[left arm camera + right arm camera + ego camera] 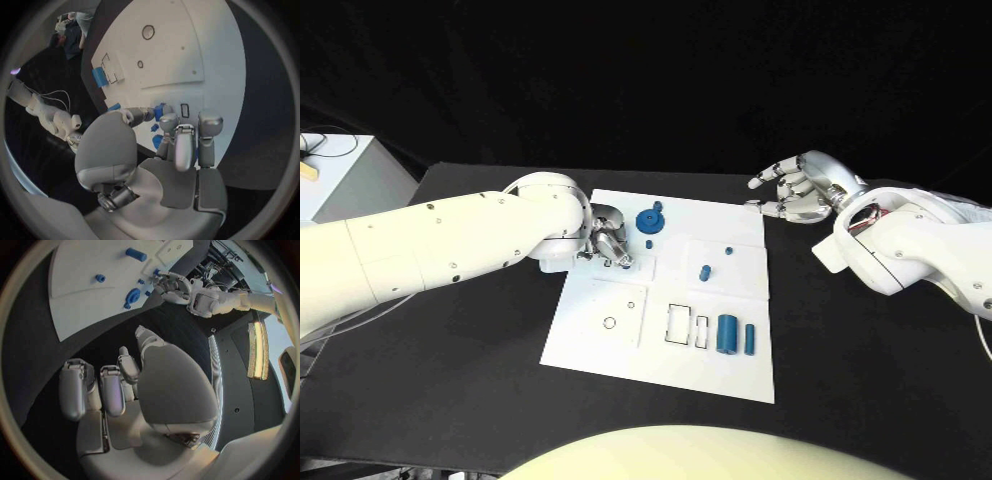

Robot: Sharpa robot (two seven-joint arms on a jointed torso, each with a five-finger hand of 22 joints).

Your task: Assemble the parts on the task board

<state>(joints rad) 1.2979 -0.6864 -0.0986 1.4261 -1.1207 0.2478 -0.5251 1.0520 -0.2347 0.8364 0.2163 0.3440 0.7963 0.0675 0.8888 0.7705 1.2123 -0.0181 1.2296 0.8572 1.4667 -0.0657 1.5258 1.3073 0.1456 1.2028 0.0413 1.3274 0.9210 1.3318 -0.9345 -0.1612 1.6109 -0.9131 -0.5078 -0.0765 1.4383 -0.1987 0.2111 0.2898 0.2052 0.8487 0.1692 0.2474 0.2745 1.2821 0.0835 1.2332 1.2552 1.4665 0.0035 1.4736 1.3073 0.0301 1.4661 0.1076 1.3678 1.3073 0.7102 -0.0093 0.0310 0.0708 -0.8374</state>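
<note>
The white task board point(733, 375) lies mid-table. My left hand point(607, 243) rests over its far left corner. There its thumb and a finger pinch a small blue part point(651, 241), which the left wrist view shows between the fingertips point(159, 110). Just beyond sits a blue gear-like part point(651, 220). Two small blue pieces point(707, 270) lie mid-board, and two blue cylinders point(727, 333) lie side by side near the right edge. My right hand point(798, 190) hovers off the board's far right corner, fingers apart, holding nothing. In the right wrist view I see the gear point(132, 295) and my left hand point(172, 287).
Rectangular outlines point(678, 325) and a small ring mark point(610, 322) mark the near half of the board. A white box point(343, 175) stands off the table's far left corner. Black table surface point(444, 380) surrounds the board.
</note>
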